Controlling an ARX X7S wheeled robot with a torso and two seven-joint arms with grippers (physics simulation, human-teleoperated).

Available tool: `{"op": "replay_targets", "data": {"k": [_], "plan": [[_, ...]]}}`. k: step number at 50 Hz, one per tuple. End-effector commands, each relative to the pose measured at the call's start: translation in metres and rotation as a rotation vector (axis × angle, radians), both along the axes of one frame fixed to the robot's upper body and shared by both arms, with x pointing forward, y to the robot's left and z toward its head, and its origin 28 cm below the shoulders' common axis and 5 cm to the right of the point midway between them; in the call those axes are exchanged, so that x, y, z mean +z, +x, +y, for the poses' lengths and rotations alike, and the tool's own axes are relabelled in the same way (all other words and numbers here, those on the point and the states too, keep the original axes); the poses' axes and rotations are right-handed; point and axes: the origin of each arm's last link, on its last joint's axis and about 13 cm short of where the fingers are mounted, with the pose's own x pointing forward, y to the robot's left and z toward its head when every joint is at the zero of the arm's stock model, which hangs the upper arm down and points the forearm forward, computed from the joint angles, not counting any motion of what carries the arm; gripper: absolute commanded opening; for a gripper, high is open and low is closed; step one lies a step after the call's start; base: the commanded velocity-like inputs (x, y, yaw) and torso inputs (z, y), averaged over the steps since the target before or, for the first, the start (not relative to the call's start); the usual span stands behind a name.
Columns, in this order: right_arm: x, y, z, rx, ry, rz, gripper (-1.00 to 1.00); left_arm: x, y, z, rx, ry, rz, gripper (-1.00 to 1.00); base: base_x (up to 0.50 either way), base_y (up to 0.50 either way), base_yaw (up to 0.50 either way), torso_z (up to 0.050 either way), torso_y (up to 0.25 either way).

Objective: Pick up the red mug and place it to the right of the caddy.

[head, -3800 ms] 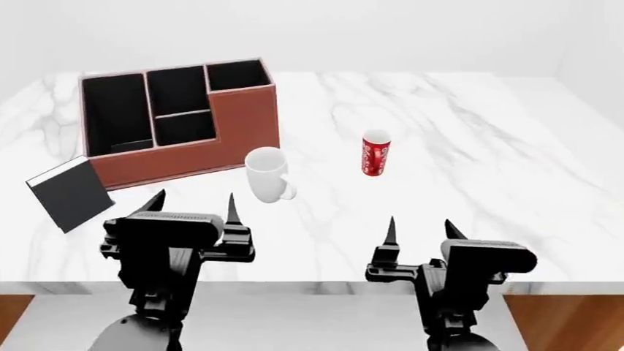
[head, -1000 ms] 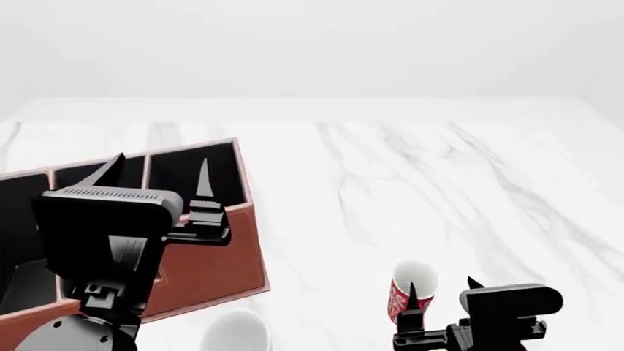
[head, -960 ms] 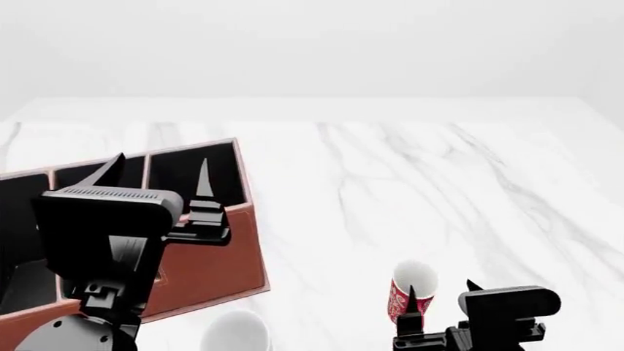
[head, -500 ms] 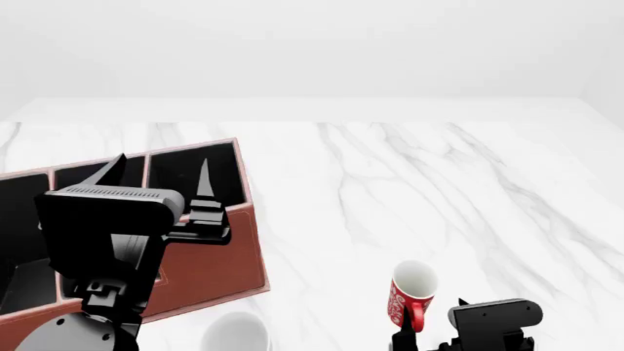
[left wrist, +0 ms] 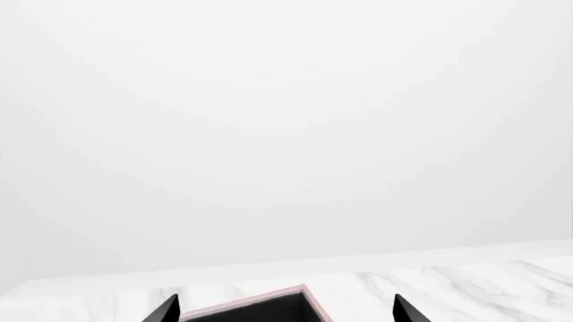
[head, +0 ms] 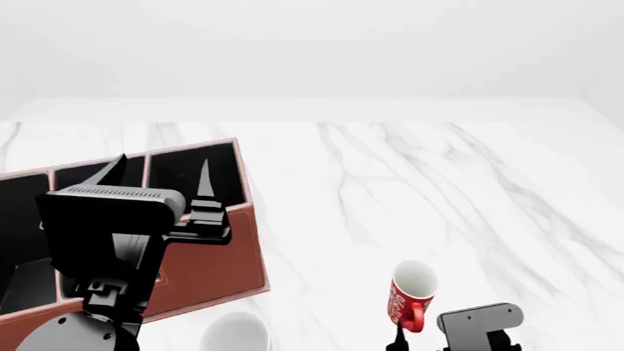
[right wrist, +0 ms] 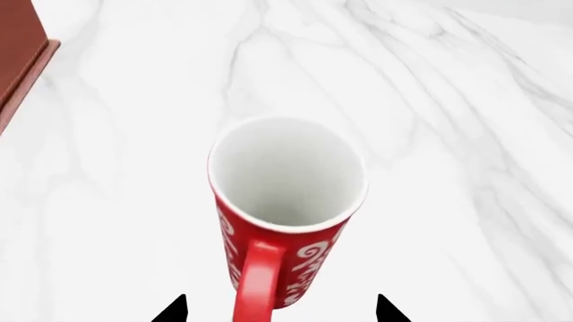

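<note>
The red mug (head: 411, 295) stands upright on the white marble table (head: 439, 183), to the right of the reddish-brown caddy (head: 219, 252). In the right wrist view the mug (right wrist: 286, 194) is seen from above, white inside, with its red handle pointing toward the gripper. My right gripper (right wrist: 279, 310) is open, its two black tips on either side of the handle and just short of the mug; in the head view it (head: 429, 341) sits at the bottom edge. My left gripper (head: 161, 172) is open and empty, raised over the caddy (left wrist: 268, 310).
A plain white mug (head: 236, 335) sits at the bottom edge, in front of the caddy. A corner of the caddy (right wrist: 23, 60) shows in the right wrist view. Bare marble stretches to the right and behind the red mug.
My right gripper has sunk toward the bottom of the head view, leaving the red mug's handle in view. The mug and the left gripper have stayed put.
</note>
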Motion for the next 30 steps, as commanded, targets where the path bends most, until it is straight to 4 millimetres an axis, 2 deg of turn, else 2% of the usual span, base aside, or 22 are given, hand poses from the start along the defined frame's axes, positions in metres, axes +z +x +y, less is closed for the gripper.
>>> {"op": "replay_targets", "data": {"k": [1, 30], "plan": [[-0.0037, 0.0023, 0.0006, 0.003, 0.005, 0.012, 1.0, -0.0002, 0.0003, 0.0001, 0.0, 0.001, 0.001, 1.0, 0.0, 0.0, 0.0, 0.0, 0.0], [-0.0077, 0.0065, 0.0018, 0.018, 0.032, 0.031, 1.0, -0.0005, 0.0009, -0.0003, -0.001, 0.004, 0.003, 1.0, 0.0, 0.0, 0.0, 0.0, 0.0]]}}
